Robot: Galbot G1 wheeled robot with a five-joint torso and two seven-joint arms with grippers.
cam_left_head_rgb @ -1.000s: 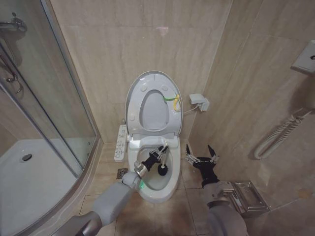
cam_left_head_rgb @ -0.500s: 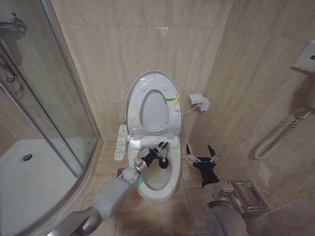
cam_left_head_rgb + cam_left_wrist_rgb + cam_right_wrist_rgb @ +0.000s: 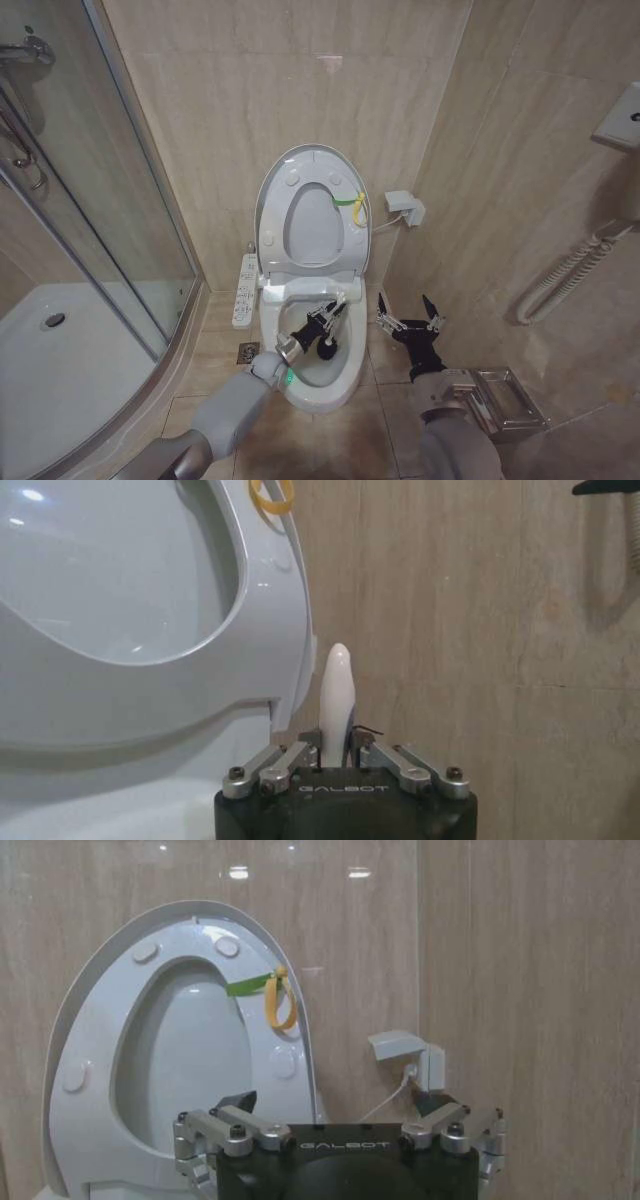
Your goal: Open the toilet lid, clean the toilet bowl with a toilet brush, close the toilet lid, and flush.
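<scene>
Toilet lid (image 3: pixel 300 168): raised upright against the wall tiles, seat ring up with it, yellow-green strap at its edge.
Toilet bowl (image 3: pixel 352 372): exposed below the lid, directly ahead of the robot.
Left pincer (image 3: pixel 322 323): over the bowl opening, clamped on the toilet brush.
Right pincer (image 3: pixel 410 322): parked just beside the bowl's right flank, fingers spread wide, holding nothing.
Toilet brush (image 3: pixel 329 347): dark head down inside the bowl, just below the left pincer; thin white handle (image 3: pixel 337 697) running up through the fingers, tilted toward the lid.
Nearer arm: left, by a clear margin; scrubbing judged underway.
</scene>
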